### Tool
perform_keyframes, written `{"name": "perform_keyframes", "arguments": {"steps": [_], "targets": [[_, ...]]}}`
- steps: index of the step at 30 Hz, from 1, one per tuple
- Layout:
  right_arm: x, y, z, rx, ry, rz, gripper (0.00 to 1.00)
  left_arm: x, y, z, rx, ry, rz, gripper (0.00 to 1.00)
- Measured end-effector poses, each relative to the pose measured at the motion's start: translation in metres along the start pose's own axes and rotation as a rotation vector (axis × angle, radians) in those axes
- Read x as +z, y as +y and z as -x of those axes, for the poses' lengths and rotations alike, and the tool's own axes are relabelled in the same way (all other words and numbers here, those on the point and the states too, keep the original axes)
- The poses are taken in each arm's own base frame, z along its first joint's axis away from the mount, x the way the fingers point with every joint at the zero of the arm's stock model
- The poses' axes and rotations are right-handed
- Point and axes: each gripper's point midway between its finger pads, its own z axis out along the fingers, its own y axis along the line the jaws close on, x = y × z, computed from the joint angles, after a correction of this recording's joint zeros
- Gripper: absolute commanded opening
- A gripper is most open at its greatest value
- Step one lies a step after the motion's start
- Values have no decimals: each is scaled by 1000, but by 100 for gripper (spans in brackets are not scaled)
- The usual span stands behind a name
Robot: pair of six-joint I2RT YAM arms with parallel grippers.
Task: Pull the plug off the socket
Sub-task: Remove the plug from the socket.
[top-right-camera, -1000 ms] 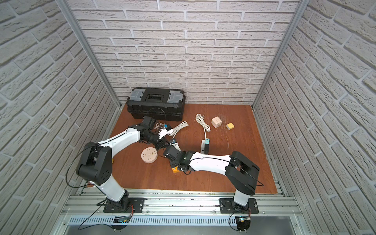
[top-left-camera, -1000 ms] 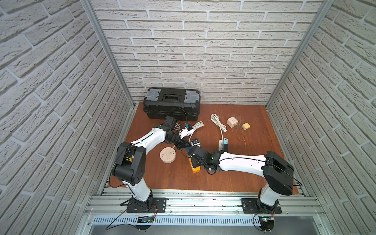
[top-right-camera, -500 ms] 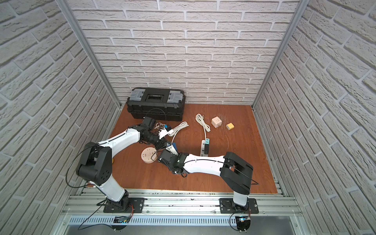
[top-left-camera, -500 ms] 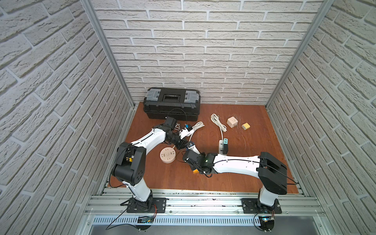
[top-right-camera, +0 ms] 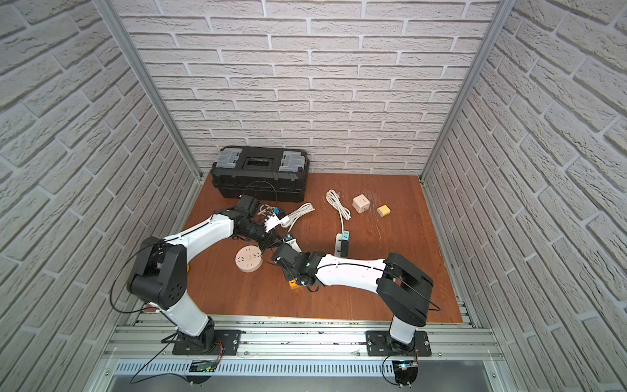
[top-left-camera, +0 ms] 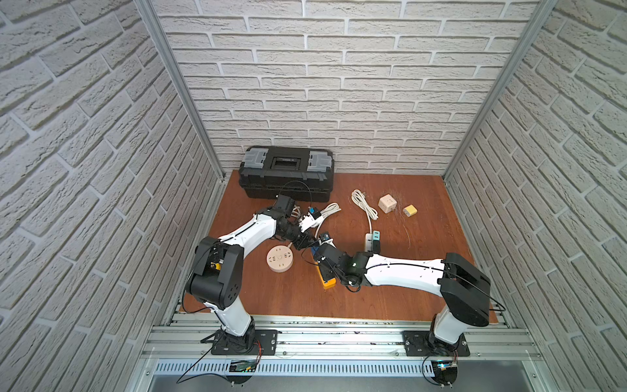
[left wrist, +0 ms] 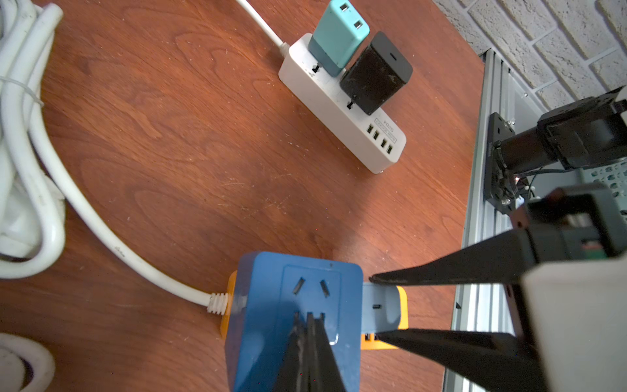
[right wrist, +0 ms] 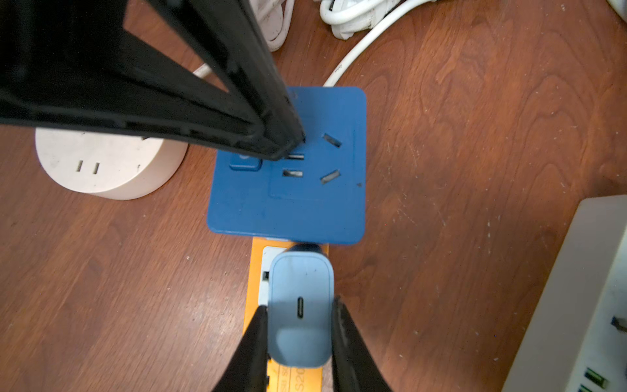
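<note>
Right gripper (right wrist: 299, 307) is clamped on the light-blue plug (right wrist: 300, 325), which sits seated in the orange strip (right wrist: 256, 295). Beyond it, the left gripper (left wrist: 308, 320), fully closed, has its tips on the blue socket block (left wrist: 271, 305). Risk: the tips slip off the smooth plug, or the strip lifts if the hold-down slides.

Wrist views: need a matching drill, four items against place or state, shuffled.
Items:
1. light blue charger
2. left gripper
3. teal charger
4. round socket

States:
a. plugged into the white strip
b. on the orange strip, gripped by the right gripper
c. shut, tips on the blue block
d. on the table, nothing plugged in

Pairs: 1-b, 2-c, 3-a, 4-d
</note>
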Motion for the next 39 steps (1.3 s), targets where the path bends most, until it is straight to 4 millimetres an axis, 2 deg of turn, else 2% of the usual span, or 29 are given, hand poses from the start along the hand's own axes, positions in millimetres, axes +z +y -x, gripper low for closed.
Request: {"name": "perform_keyframes", "arguments": {"steps": [8, 13, 22, 33, 39], "targets": [[-2, 9, 0, -127, -12, -99, 2, 0, 0, 0, -2, 1, -2, 0], [-1, 8, 0, -118, -17, -102, 2, 0, 0, 0, -1, 0, -2, 0], [-1, -2, 0, 14, -5, 15, 2, 1, -1, 0, -2, -3, -7, 0], [-6, 6, -2, -96, -31, -52, 2, 1, -3, -1, -7, -2, -18, 0], [-6, 6, -2, -98, -33, -58, 2, 1, -3, -1, -8, -2, -20, 0]]}}
